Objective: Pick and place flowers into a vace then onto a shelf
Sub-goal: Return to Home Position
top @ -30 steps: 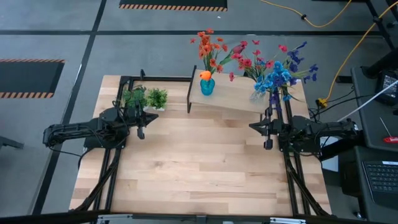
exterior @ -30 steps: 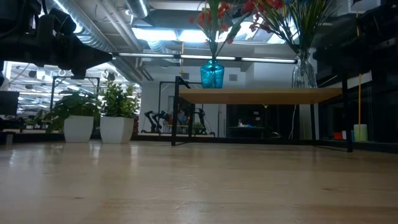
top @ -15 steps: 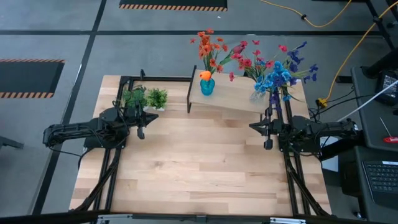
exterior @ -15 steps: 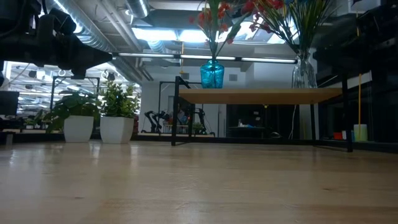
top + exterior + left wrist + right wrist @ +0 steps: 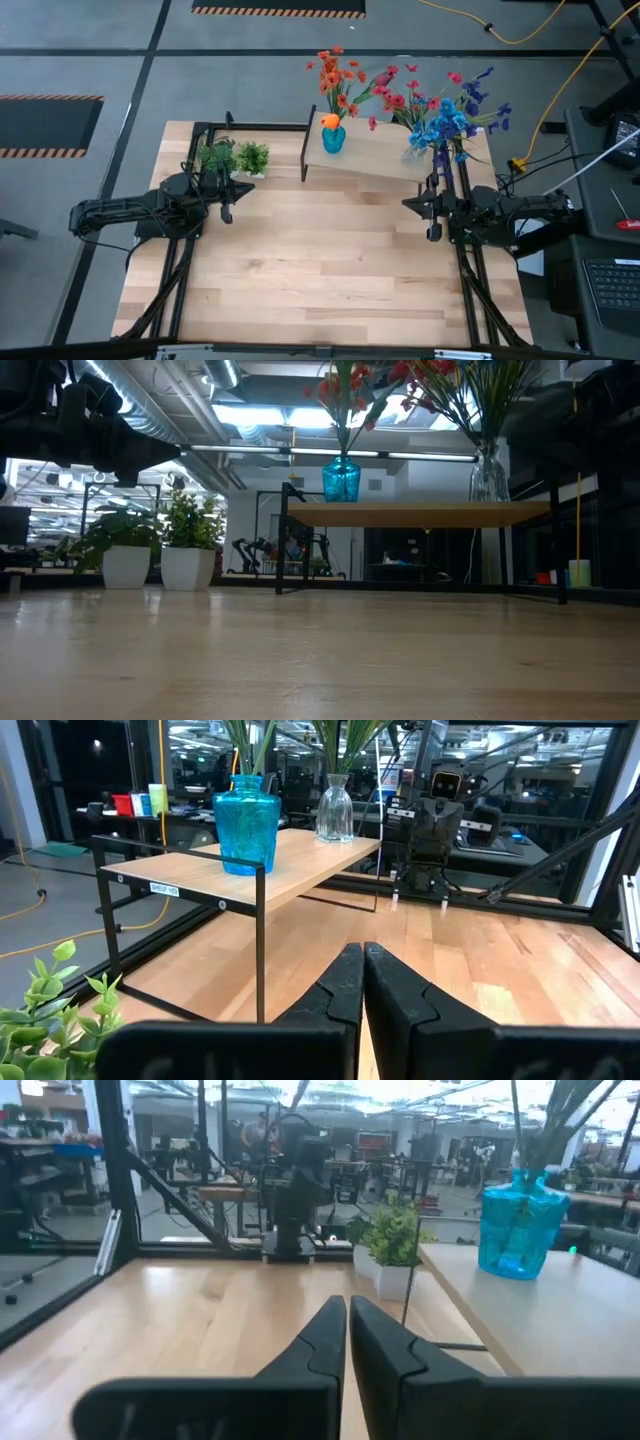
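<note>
With both vases (image 5: 333, 138) of flowers (image 5: 400, 97) standing on the shelf (image 5: 385, 155), the left gripper (image 5: 362, 952) and right gripper (image 5: 347, 1302) hang empty, each pressed together, over the tabletop's (image 5: 320, 270) sides, seemingly parked.

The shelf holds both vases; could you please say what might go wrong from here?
The transparent vase stands near the shelf's right end, with the right arm parked close by; a swing there could snag its wide flowers and tip it. The blue vase carries tall sprays too, so a knock to the shelf might topple it. The left arm waits opposite.
</note>
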`<control>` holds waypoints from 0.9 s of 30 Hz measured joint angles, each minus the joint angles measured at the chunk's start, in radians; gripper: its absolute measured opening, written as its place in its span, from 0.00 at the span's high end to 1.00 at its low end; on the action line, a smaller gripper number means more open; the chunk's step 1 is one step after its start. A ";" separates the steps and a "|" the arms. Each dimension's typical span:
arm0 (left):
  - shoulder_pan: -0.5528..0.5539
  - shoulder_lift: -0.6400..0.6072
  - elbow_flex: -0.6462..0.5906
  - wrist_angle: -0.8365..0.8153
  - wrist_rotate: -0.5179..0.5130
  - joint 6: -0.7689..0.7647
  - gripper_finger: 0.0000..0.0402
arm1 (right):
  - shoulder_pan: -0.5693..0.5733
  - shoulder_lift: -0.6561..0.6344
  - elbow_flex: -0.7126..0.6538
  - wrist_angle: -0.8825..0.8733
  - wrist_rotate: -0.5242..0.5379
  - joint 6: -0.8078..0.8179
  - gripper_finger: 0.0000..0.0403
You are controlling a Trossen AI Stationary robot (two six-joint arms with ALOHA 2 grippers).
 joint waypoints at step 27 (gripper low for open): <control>0.000 0.000 0.000 0.000 0.001 0.000 0.98 | -0.022 0.003 0.001 -0.036 -0.217 0.065 0.94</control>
